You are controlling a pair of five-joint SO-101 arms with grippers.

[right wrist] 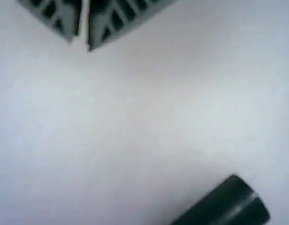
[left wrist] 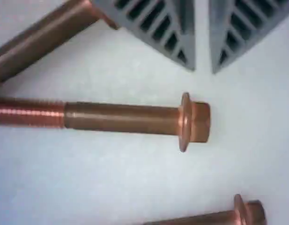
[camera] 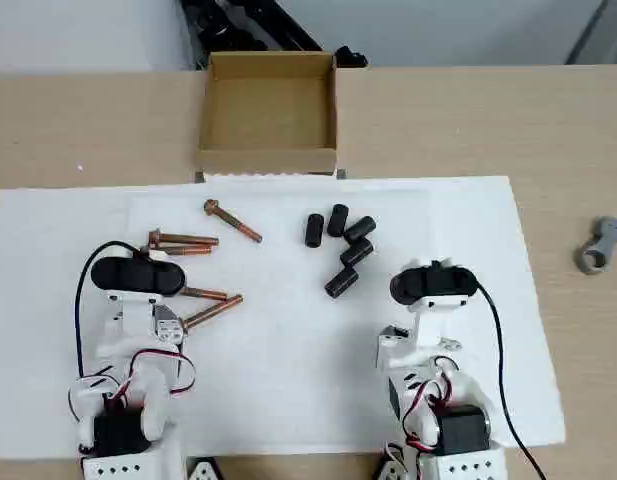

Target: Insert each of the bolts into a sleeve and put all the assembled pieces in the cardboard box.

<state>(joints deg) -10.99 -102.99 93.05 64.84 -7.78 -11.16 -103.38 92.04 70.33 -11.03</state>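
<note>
The left gripper [left wrist: 203, 68] is drawn in to a thin slit, its two grey fingers [left wrist: 172, 33] nearly meeting with nothing between them. It hangs low over the white sheet [camera: 288, 380], among the bolts [camera: 184, 240]. One bolt [left wrist: 125, 118] lies flat just beside the tips and apart from them. A second bolt [left wrist: 39, 40] slants in until its end meets the side of one finger; whether they truly touch I cannot tell.

In the high view the left arm [camera: 138, 277] sits at the near left of the sheet. Just beyond it two bolts lie side by side, long axes across the table, heads to the left. Farther on, a slanted bolt [camera: 233, 222] has its head at the far-left end. Two more [camera: 204, 293] stick out rightward from under the arm.

The cardboard box [camera: 268, 158] stands mouth up at the sheet's far edge. Five black sleeves [camera: 337, 221] lie on their sides in a loose cluster mid-sheet, some pointing away, some slanted.

The right gripper [right wrist: 81, 43] is pinched to a hairline gap and holds nothing; one sleeve [right wrist: 224, 206] lies well apart from its tips.

A grey piece [camera: 599, 245] rests on the bare table [camera: 568, 130], right of the sheet
</note>
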